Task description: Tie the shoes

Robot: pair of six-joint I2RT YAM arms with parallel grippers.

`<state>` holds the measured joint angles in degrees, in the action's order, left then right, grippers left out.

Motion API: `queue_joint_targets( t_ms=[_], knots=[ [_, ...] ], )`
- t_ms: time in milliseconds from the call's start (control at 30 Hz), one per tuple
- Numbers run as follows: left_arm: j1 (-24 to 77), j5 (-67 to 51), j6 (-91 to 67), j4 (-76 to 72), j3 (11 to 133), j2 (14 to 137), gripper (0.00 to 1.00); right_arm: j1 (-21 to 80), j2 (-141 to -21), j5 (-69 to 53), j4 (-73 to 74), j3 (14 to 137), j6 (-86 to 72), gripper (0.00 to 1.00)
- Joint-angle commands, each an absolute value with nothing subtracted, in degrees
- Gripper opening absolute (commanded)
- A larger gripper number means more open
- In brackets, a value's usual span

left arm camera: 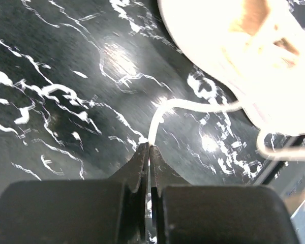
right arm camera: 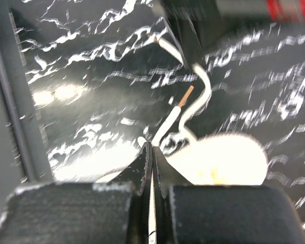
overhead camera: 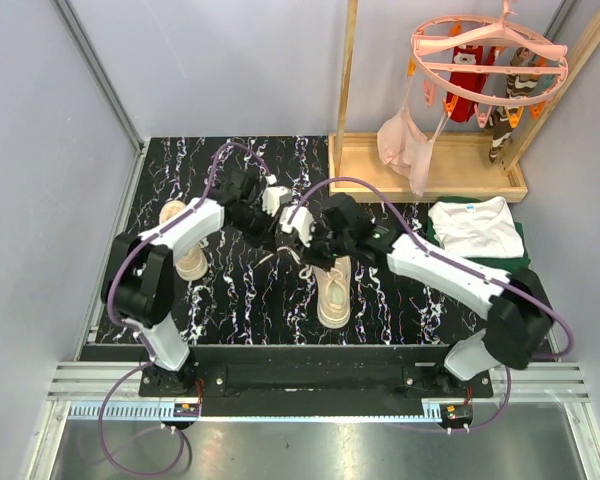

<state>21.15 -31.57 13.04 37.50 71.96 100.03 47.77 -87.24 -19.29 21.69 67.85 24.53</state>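
Observation:
One beige shoe [overhead camera: 333,290] lies mid-table, toe away from me. The other shoe [overhead camera: 187,250] lies at the left, partly under my left arm. My left gripper [overhead camera: 272,238] and right gripper [overhead camera: 312,248] meet just behind the middle shoe. In the left wrist view the left gripper [left arm camera: 149,147] is shut on a white lace [left arm camera: 160,114] that runs to the shoe [left arm camera: 254,61]. In the right wrist view the right gripper [right arm camera: 152,146] is shut on a lace end [right arm camera: 169,122] with a copper tip [right arm camera: 187,94], above the shoe [right arm camera: 223,160].
A wooden stand base [overhead camera: 430,165] sits at the back right, with a pink hanger ring [overhead camera: 490,50] of small clothes above it. A white shirt [overhead camera: 475,225] lies on green cloth at the right. A grey wall edge [overhead camera: 130,190] bounds the left.

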Motion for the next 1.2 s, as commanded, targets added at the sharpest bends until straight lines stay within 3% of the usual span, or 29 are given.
queue_joint_targets(
  t_ms=[0,167,367,767,1167],
  knots=[
    [21.3,-35.9,17.4,39.8,67.9,93.1,0.0,45.1,-79.8,-22.0,28.3,63.0,17.9,0.0],
    [21.5,-37.9,26.9,42.5,62.1,83.6,0.0,40.5,-72.9,-24.2,31.9,56.2,15.3,0.0],
    [24.1,-28.4,38.5,46.9,55.9,77.5,0.0,35.8,-67.6,-27.1,33.5,51.4,13.5,0.0],
    [27.0,-22.3,44.3,42.2,50.3,76.9,0.01,33.0,-70.8,-31.7,37.5,53.8,19.5,0.0],
    [30.9,-23.2,41.9,41.0,52.8,79.9,0.17,33.0,-75.3,-29.4,33.9,54.8,17.6,0.0]
  ],
)
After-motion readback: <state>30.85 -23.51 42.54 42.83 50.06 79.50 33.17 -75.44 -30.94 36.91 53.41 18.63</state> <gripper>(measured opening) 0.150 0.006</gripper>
